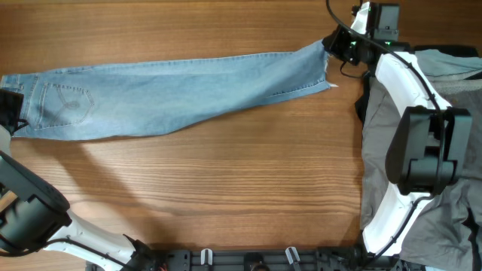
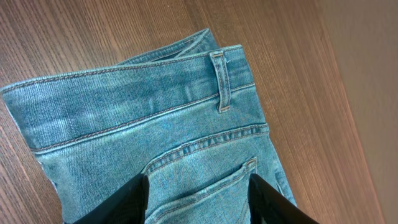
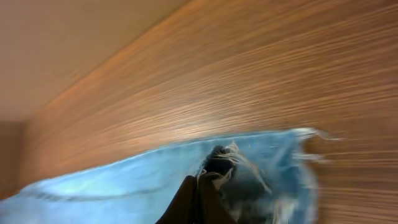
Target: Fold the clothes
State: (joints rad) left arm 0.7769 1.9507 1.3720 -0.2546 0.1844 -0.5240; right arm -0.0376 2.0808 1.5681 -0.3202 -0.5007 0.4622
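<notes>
I am holding the jeans at one end so they are lying long and flat across the bench. That way the legs are sitting one on top of the other, ready for a fold.

My right end effector is pinching the frayed hem tight. That view is blurry, but the two fingers are looking pressed together with cloth between them. I am gripping here because I think this end needs to be laid out straight.

My left end effector is hanging over the back pocket, just below the waistband. Its fingers are wide apart and are not gripping anything. I think it is waiting there to press the top down so the jeans are not sliding.

The waistband is lying very near the left edge of the bench, so there is little room that way. The wood in front of the jeans is bare, so I am seeing lots of room to move there. On the right, grey trousers are lying in a heap under my right arm, close to the hem. I am thinking I should lift the hem up and away from them.
</notes>
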